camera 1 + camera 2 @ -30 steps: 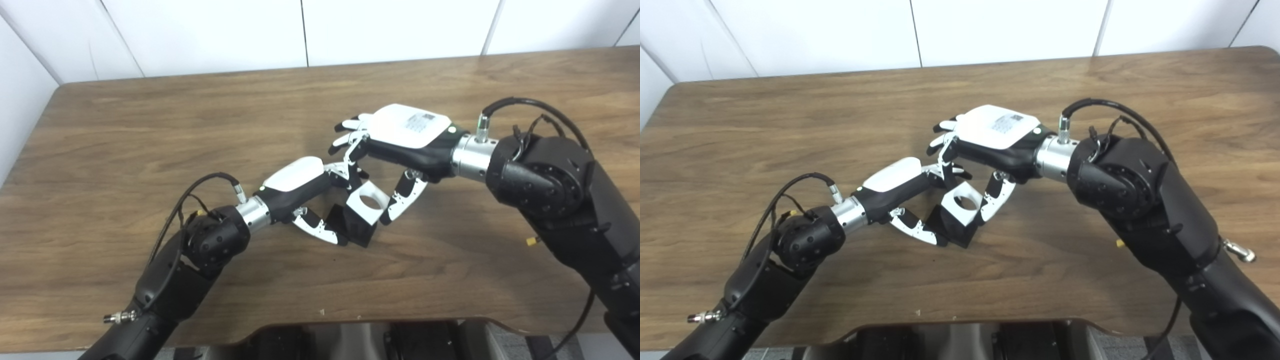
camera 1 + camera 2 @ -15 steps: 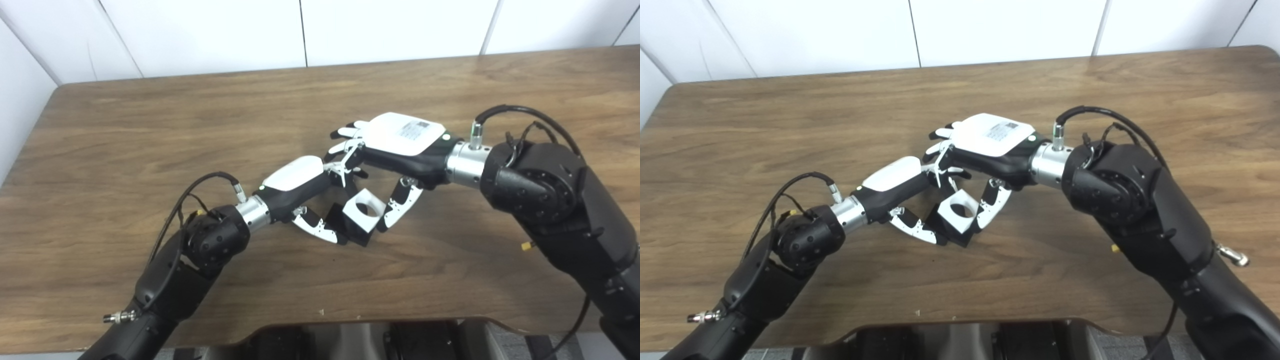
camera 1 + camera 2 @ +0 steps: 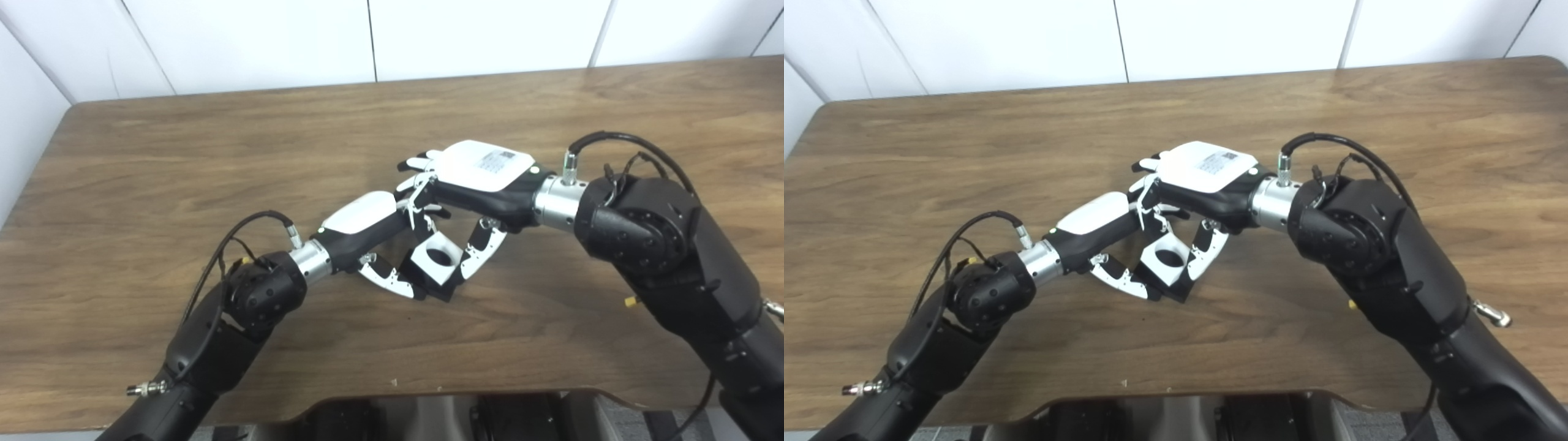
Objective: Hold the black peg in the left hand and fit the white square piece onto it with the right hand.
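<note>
1. The landmark is the black peg [image 3: 429,278], a dark block held near the middle of the wooden worktop [image 3: 184,153], a little toward the near edge.
2. The left hand [image 3: 373,229] comes in from the peg's left. Its thumb lies along the near-left side of the black peg, and its other fingers curl over the far side, so it is grasping the black peg.
3. Whether the black peg rests on the worktop or is lifted just off it cannot be told from either eye view.
4. The white square piece [image 3: 436,260] sits on top of the black peg, tilted, with its round hole facing up and toward the cameras.
5. The hole looks dark inside. How far the piece is seated on the peg cannot be told.
6. The right hand [image 3: 474,184] reaches in from the peg's right, its white back plate turned upward, above and just beyond the peg.
7. Its thumb presses the right edge of the white square piece and its fingers [image 3: 422,202] close on the far-left edge, so it is grasping the white square piece.
8. The fingertips of both hands crowd together just behind the peg, touching or nearly so.
9. Behind the worktop stands a white panelled wall [image 3: 367,37], well away from the peg.
</note>
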Controlling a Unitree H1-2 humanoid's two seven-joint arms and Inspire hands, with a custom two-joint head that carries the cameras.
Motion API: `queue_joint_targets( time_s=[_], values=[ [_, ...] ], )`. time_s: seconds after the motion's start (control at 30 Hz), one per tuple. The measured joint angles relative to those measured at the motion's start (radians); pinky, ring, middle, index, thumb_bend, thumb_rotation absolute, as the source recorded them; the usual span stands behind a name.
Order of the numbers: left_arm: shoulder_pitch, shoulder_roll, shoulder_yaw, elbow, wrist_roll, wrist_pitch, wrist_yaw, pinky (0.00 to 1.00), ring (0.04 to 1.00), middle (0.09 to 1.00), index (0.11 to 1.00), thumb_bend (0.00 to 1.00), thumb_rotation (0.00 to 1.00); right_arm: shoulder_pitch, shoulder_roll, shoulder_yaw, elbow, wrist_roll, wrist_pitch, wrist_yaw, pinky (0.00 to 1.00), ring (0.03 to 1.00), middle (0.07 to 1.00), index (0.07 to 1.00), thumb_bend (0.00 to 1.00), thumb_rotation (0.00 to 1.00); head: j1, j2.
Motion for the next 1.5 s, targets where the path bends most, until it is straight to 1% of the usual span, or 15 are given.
queue_joint_targets(
  time_s=[0.37, 0.57, 0.87, 1.23, 1.33, 1.5],
  values=[
    [0.005, 0.0, -0.004, -0.013, 0.002, 0.018, 0.0, 0.92, 0.951, 0.898, 0.489, 0.52, 0.08, 0.0, 0.004, 0.001, 0.011, -0.003, -0.002, 0.0, 1.0, 0.969, 0.865, 0.479, 0.52, 0.15, -0.002, 0.003],
    [0.006, 0.0, -0.007, -0.022, 0.002, 0.039, -0.003, 0.92, 0.952, 0.898, 0.488, 0.52, 0.08, 0.0, 0.004, 0.0, 0.023, -0.005, -0.006, -0.001, 1.0, 0.967, 0.865, 0.479, 0.52, 0.15, -0.009, 0.006],
    [0.006, 0.002, -0.007, -0.023, 0.001, 0.04, -0.003, 0.92, 0.952, 0.895, 0.487, 0.52, 0.08, 0.001, 0.002, 0.0, 0.03, -0.008, -0.017, -0.001, 1.0, 0.97, 0.866, 0.479, 0.52, 0.15, -0.017, 0.008],
    [0.007, 0.002, -0.008, -0.023, 0.0, 0.039, -0.003, 0.91, 0.941, 0.891, 0.487, 0.52, 0.08, 0.003, 0.0, -0.002, 0.033, -0.009, -0.02, -0.002, 0.99, 0.966, 0.863, 0.479, 0.52, 0.15, -0.009, 0.012],
    [0.007, 0.002, -0.008, -0.023, 0.0, 0.039, -0.003, 0.92, 0.944, 0.895, 0.487, 0.52, 0.08, 0.009, 0.0, -0.004, 0.038, -0.011, -0.035, -0.012, 0.99, 0.961, 0.859, 0.479, 0.52, 0.15, -0.006, 0.014],
    [0.007, 0.002, -0.008, -0.023, 0.0, 0.041, -0.003, 0.92, 0.946, 0.897, 0.487, 0.52, 0.08, 0.016, 0.0, -0.004, 0.042, -0.016, -0.04, -0.03, 0.99, 0.962, 0.859, 0.479, 0.52, 0.14, -0.002, 0.015]
  ],
)
